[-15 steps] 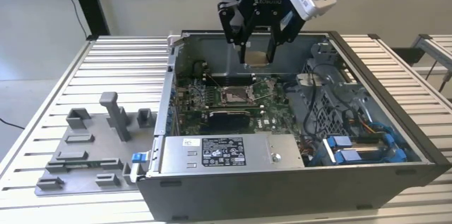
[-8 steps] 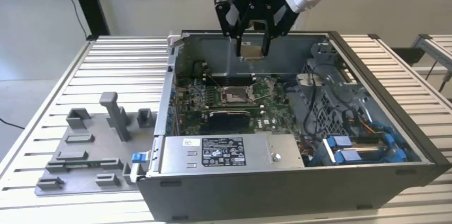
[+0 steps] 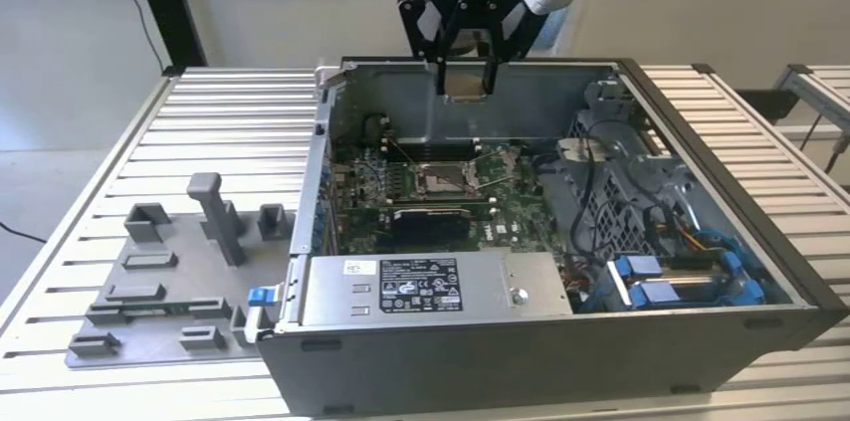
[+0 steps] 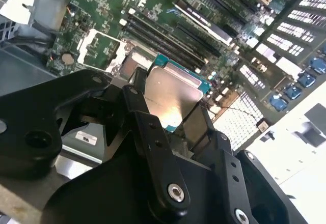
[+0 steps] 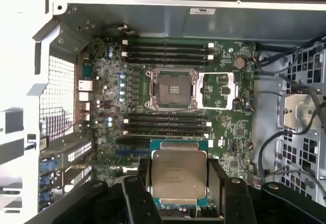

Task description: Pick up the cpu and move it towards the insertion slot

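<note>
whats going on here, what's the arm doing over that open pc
The robot arm's gripper holds the cpu by its edges between its fingers, raised above the open computer case. The chip's metal face shows in both wrist views. The insertion slot on the green motherboard sits open and empty below, with the chip not yet over it or seated. On the exterior view's left, a grey fixture tray rests on the table beside the case.

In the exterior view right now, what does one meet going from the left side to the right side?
Grey plastic fixture → computer case's left wall → insertion slot, with the gripper holding the cpu above it → blue drive bay parts.
</note>
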`<action>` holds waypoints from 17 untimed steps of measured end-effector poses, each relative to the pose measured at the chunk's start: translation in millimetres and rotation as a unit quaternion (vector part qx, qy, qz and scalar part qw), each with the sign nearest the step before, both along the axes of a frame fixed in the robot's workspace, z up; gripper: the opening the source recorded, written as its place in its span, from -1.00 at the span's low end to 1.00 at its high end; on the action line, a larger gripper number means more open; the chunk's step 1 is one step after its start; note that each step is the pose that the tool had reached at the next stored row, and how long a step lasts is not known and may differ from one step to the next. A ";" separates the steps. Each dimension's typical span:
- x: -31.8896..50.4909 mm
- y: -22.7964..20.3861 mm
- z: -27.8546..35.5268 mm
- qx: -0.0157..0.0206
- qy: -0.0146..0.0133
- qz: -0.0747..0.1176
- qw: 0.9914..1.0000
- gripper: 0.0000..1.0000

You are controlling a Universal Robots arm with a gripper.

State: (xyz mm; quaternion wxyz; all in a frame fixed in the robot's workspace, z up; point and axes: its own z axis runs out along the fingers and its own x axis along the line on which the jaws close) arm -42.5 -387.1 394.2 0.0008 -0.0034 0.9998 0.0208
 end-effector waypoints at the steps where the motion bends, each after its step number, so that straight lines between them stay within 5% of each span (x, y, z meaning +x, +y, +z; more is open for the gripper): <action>1: -0.2 3.1 -0.9 0.000 0.000 0.000 1.000 -1.00; 13: -3.7 46.1 -10.7 0.000 0.000 0.000 1.000 -1.00; 17: -5.3 56.6 -12.4 0.000 0.000 0.000 1.000 -1.00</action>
